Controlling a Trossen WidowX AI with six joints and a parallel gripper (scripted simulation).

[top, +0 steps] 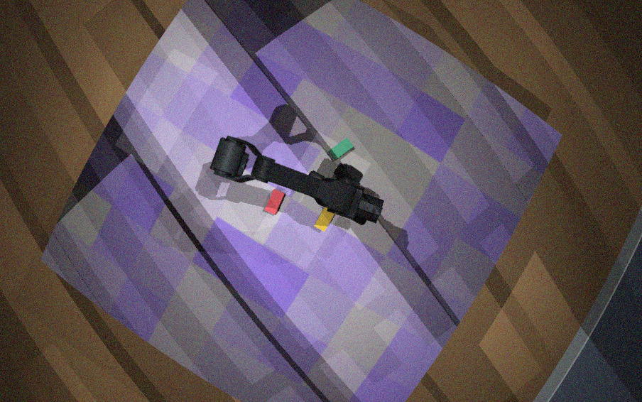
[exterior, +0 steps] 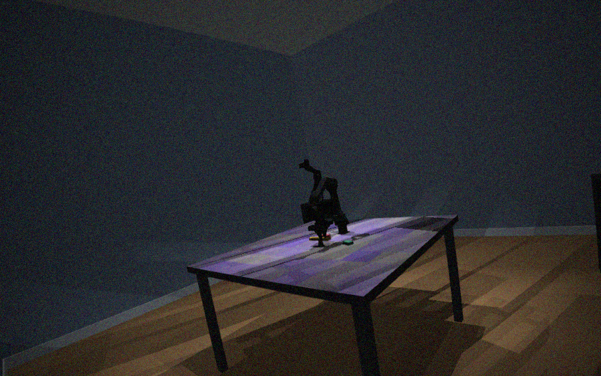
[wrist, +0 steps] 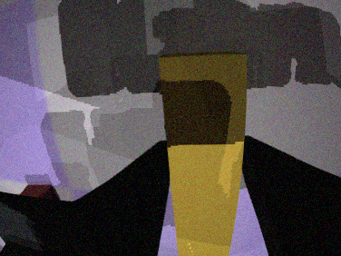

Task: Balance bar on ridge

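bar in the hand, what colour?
Yellow bar, clearest in the wrist view, between the hand's fingers.

A purple-and-grey patchwork table (exterior: 283, 264) on dark legs stands on wood-plank floor (exterior: 523, 309) before dim blue walls (exterior: 133, 133).
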